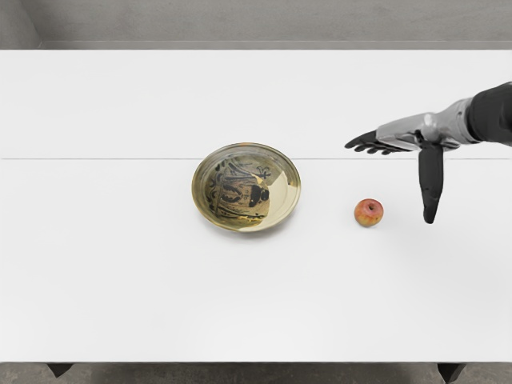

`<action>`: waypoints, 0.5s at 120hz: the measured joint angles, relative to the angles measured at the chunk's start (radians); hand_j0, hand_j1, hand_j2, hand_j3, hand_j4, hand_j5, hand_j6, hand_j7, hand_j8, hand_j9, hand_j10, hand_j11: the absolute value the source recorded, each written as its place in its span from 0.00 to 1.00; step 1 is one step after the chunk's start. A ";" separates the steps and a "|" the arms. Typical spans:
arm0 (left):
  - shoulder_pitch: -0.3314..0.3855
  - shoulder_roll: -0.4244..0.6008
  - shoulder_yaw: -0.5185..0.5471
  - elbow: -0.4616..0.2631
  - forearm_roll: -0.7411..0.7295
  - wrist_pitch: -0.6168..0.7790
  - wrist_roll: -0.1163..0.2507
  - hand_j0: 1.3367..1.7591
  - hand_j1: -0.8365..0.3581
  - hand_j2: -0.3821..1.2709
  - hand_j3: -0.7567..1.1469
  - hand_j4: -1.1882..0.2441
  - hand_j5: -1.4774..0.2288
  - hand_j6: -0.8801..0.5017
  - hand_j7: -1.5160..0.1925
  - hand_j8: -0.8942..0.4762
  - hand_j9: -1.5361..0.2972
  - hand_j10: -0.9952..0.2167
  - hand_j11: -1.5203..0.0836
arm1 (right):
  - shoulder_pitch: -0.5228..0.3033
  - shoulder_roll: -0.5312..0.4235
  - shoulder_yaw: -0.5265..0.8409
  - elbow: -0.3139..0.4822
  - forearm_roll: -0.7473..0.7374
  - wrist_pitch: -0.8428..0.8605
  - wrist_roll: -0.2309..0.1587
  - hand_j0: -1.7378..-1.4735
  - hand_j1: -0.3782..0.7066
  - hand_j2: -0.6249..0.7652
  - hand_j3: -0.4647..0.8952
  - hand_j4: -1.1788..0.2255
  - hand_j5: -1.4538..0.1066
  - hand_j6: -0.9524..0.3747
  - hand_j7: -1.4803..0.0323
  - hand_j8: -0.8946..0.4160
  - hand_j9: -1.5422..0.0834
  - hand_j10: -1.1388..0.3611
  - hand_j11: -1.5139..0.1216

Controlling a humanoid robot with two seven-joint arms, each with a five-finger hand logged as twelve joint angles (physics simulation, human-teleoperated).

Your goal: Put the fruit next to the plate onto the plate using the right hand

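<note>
We see a white table (120,304) w/ a gold patterned plate (198,188) near centre. The right hand (400,138) hovers over the table, fingers spread, thumb down, holding nothing. A small red apple (369,212) sits on the table right of the plate, not touching it, just left of the thumb.

A white surface (120,280) is carrying a golden patterned plate (290,200) near its middle, and a small red apple (369,212) is lying nearby, not touching the plate.
</note>
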 joint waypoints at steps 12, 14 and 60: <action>0.000 0.000 0.000 0.000 0.000 0.000 0.000 0.76 0.99 0.23 0.40 0.83 0.87 0.64 0.89 0.65 0.84 0.82 0.95 | -0.032 0.008 -0.001 0.034 -0.091 -0.004 0.000 0.30 0.03 0.45 0.34 0.84 0.93 0.71 0.98 0.68 0.95 0.76 0.93; 0.000 0.000 0.000 0.000 0.000 0.000 0.000 0.76 0.99 0.23 0.40 0.83 0.87 0.64 0.89 0.65 0.84 0.82 0.95 | -0.039 0.009 -0.001 0.038 -0.108 -0.008 0.000 0.30 0.03 0.45 0.34 0.84 0.93 0.71 0.98 0.68 0.95 0.76 0.93; 0.000 0.000 0.000 0.000 0.000 0.000 0.000 0.76 0.99 0.23 0.40 0.83 0.87 0.64 0.89 0.65 0.84 0.82 0.95 | -0.182 0.129 -0.001 0.050 -0.394 -0.213 0.000 0.30 0.03 0.45 0.34 0.84 0.93 0.71 0.98 0.68 0.95 0.76 0.93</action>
